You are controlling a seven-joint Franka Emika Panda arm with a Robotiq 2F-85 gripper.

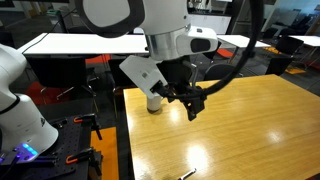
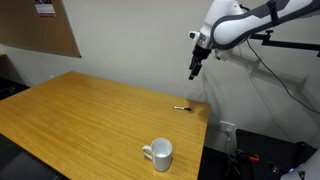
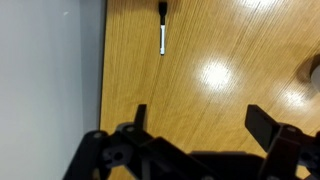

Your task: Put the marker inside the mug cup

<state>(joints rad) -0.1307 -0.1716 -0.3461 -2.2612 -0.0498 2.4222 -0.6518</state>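
Observation:
The marker [image 3: 163, 30] is a thin stick, dark at one end and pale along the rest. It lies on the wooden table near its edge, and shows small in both exterior views [image 1: 187, 173] [image 2: 182, 107]. The white mug cup [image 2: 160, 153] stands upright near the opposite table edge, handle to the side; in an exterior view only its lower part [image 1: 154, 103] shows behind the gripper. My gripper [image 3: 197, 118] is open and empty, held high above the table [image 2: 195, 70], well clear of the marker and the mug.
The wooden table [image 2: 90, 110] has an edge close beside the marker [image 3: 103, 60], with a grey wall beyond. A white robot base [image 1: 20, 110] stands beside the table. White tables and chairs stand behind [image 1: 70, 42]. Black cables [image 2: 270, 70] hang near the arm.

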